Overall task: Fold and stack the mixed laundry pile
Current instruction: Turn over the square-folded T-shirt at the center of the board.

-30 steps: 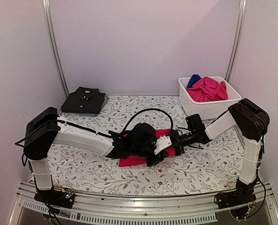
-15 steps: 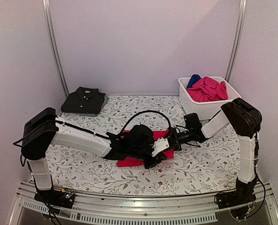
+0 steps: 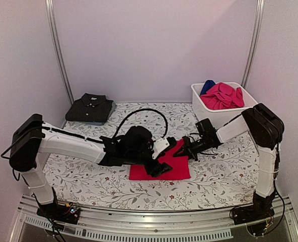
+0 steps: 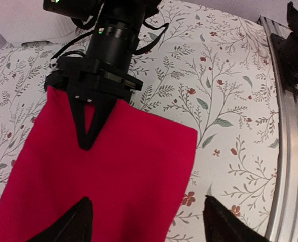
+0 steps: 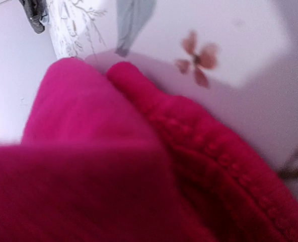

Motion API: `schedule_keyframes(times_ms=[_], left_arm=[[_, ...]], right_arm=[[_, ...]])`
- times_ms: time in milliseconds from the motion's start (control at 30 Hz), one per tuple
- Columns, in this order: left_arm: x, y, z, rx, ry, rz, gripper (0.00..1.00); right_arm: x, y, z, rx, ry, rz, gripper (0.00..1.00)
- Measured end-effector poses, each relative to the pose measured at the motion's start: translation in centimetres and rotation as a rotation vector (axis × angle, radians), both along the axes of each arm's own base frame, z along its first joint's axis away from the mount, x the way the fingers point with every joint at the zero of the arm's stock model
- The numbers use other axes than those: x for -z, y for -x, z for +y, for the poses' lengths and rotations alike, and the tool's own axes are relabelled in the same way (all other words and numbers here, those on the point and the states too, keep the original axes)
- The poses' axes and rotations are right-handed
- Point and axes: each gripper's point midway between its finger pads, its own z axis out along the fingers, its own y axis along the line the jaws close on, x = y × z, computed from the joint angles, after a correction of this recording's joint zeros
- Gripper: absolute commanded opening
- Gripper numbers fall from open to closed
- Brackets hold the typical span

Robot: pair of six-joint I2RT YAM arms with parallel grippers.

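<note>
Near the middle of the bench (image 3: 154,209), toward its near edge, the red tee (image 3: 172,169) lies folded flat on the floral cloth (image 3: 88,176). The left hand (image 4: 148,223) hangs low over it, fingers spread wide and gripping nothing. The right hand (image 4: 86,143) is pinched closed on the tee's right edge, with red fabric bunched against its camera. At the far left corner sits the folded charcoal polo (image 3: 90,108). At the far right corner the white tub (image 3: 224,116) holds the magenta garment (image 3: 222,96) and the blue one (image 3: 207,86).
</note>
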Motion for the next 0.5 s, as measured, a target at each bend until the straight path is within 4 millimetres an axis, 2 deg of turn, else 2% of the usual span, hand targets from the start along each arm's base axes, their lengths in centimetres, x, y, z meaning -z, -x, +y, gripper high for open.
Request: schedule_keyframes(times_ms=[167,267,400,500], left_arm=[[-3.1,-4.6,4.8,-0.189,0.092,0.056,1.00],[-3.7,-6.8,7.1,-0.284,0.119,0.076,1.00],[-3.1,-7.3,8.0,-0.321,0.111,0.096,1.00],[-2.7,-7.3,8.3,-0.331,0.103,0.105,1.00]], right_arm=[[-0.3,0.4,-2.2,-0.021,0.129,-0.033,0.00],[-1.0,0.5,-4.6,-0.022,0.225,-0.056,0.00],[-3.1,0.3,-8.3,-0.004,0.353,-0.089,0.00],[-6.0,-0.2,-12.6,0.030,0.487,-0.148,0.00]])
